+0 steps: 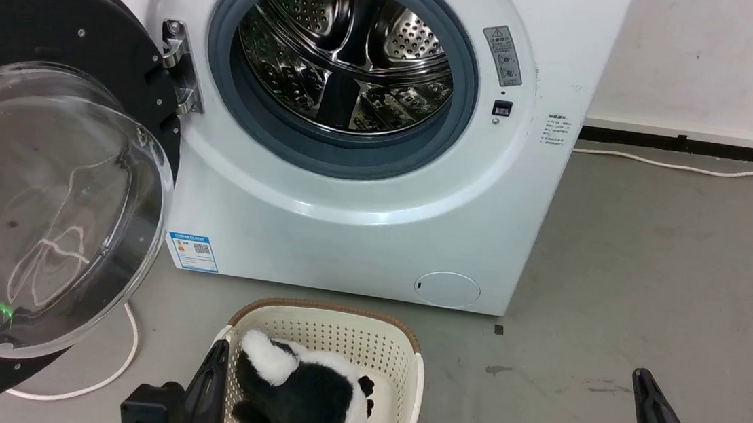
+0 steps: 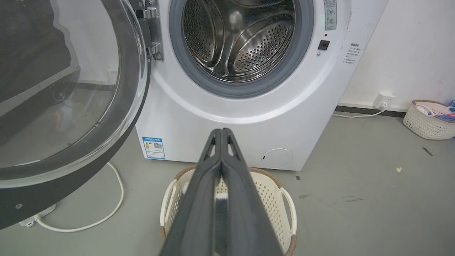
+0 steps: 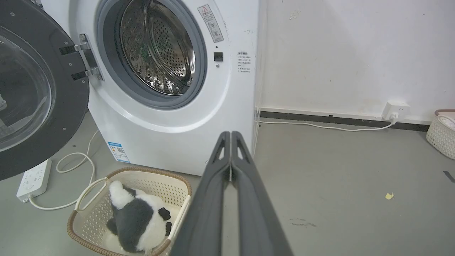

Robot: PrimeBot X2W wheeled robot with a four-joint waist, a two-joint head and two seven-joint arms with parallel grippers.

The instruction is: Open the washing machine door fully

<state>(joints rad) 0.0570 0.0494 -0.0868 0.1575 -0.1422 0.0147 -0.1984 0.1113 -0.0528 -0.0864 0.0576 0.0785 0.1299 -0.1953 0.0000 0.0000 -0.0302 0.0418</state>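
Note:
The washing machine door (image 1: pixel 43 209) hangs swung out to the left on its metal hinge (image 1: pixel 181 68), its black ring and bulging clear glass bowl facing me. The same door (image 2: pixel 64 106) shows in the left wrist view, and the door (image 3: pixel 25 96) stands well away from the machine front in the right wrist view. The grey-rimmed steel drum hole (image 1: pixel 345 59) is uncovered. My left gripper (image 1: pixel 219 354) sits low beside the basket, and the left gripper (image 2: pixel 221 131) is shut on nothing. My right gripper (image 1: pixel 644 385) is low at the right over bare floor, and the right gripper (image 3: pixel 231 133) is also shut, empty.
A cream basket (image 1: pixel 333 311) holding a black-and-white panda plush (image 1: pixel 299 389) stands on the floor in front of the machine. A white power strip (image 3: pixel 33 179) and cable (image 1: pixel 125 353) lie under the door. Another basket (image 2: pixel 428 119) stands at the far right wall.

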